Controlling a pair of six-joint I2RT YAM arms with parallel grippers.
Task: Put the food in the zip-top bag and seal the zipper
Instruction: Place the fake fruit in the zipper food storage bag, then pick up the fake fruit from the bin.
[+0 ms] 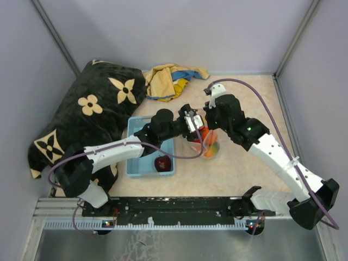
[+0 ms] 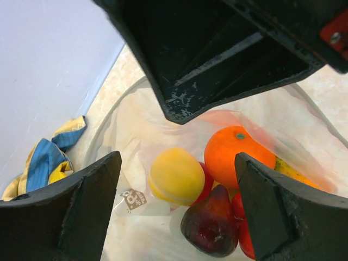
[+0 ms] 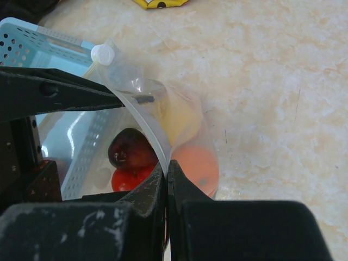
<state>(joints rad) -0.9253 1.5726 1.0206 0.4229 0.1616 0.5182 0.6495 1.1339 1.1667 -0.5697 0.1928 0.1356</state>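
The clear zip-top bag [image 1: 210,148] stands right of the blue basket and holds several toy fruits. In the left wrist view I see a yellow fruit [image 2: 176,175], an orange one [image 2: 236,152], a dark maroon one [image 2: 212,222] and a red one [image 2: 244,231] inside it. My left gripper [image 2: 178,163] is open and empty above the bag's mouth [image 1: 191,123]. My right gripper [image 3: 167,166] is shut on the whitish zipper strip [image 3: 140,120] and holds the rim up [image 1: 209,120]. One dark red fruit [image 1: 162,162] lies in the basket.
The light-blue basket [image 1: 135,159] sits left of the bag. A black floral cushion [image 1: 87,111] fills the far left. A yellow and blue cloth [image 1: 171,79] lies by the back wall. Walls close in on three sides.
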